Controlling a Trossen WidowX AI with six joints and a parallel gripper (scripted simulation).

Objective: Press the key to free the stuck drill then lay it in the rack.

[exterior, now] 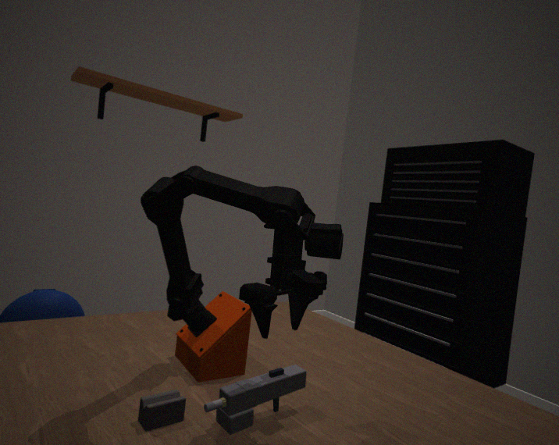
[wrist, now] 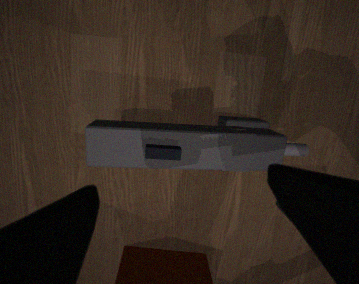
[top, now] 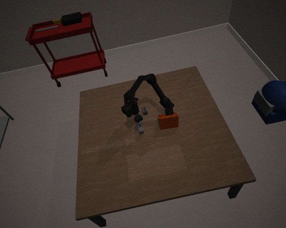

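Observation:
A long grey housing (top: 141,130) (exterior: 265,389) (wrist: 115,145) rests on a small grey foot (exterior: 234,420). The dark key (exterior: 275,372) (wrist: 163,152) stands only slightly above its top, and a dark stem shows under it in the exterior view. The pale grey drill (exterior: 215,405) (wrist: 296,149) sticks out of the housing's end. The grooved grey rack (top: 144,111) (exterior: 161,411) stands apart, off that end. My gripper (exterior: 280,332) (wrist: 184,183) is open and empty above the housing, pointing down, its fingers spread roughly along the housing's length.
The arm's base is mounted on the sloped orange block (top: 169,122) (exterior: 225,351) (wrist: 164,267), beside the housing on the wooden table (top: 101,191) (exterior: 102,344). A red cart (top: 78,64), a blue round object (top: 277,95) and a black drawer cabinet (exterior: 414,287) stand away from the table. The light is dim.

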